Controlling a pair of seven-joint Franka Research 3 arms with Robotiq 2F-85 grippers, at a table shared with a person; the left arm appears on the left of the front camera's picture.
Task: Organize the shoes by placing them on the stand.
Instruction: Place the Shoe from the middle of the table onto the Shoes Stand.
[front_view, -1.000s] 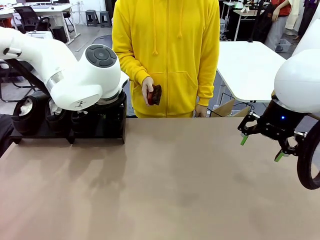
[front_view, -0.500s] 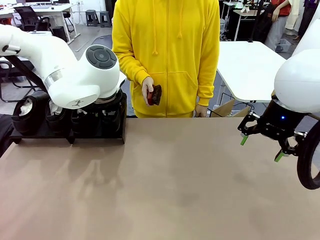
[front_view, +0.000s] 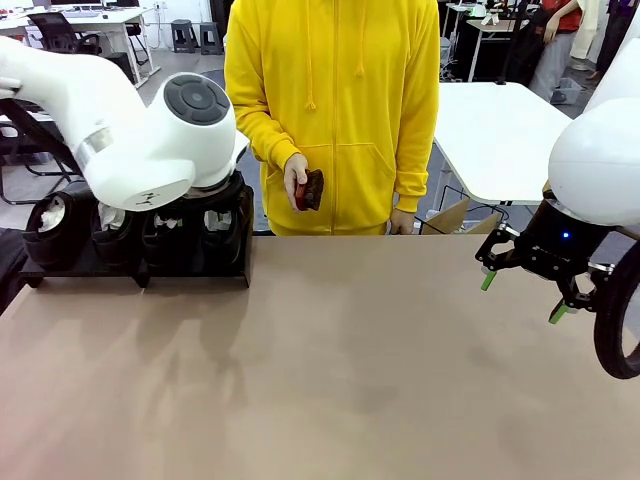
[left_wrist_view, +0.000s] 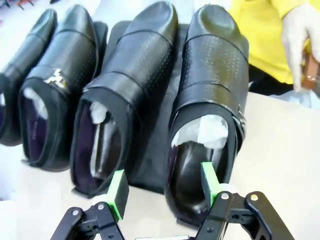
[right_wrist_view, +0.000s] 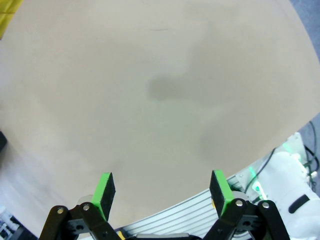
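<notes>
- The left arm (front_view: 120, 150) has lifted a little since a second ago, uncovering more of the shoes (front_view: 140, 228) and their white paper stuffing in the front view.
- The left gripper (left_wrist_view: 165, 190) has let go: its green pads (left_wrist_view: 119, 192) now stand apart, holding nothing, just above the heel of the rightmost shoe (left_wrist_view: 207, 100).
- Four shoes sit side by side on the stand (front_view: 135, 265), heels toward the wrist camera, at the table's (front_view: 330, 380) far left edge.
- The right gripper (front_view: 520, 297) has not moved; its fingers are spread wide over bare tabletop, gripping nothing.
- The person's hand (front_view: 296, 180) holds a small brown brush (front_view: 311, 189), as before.
- No brand, label or writing can be read on anything.
</notes>
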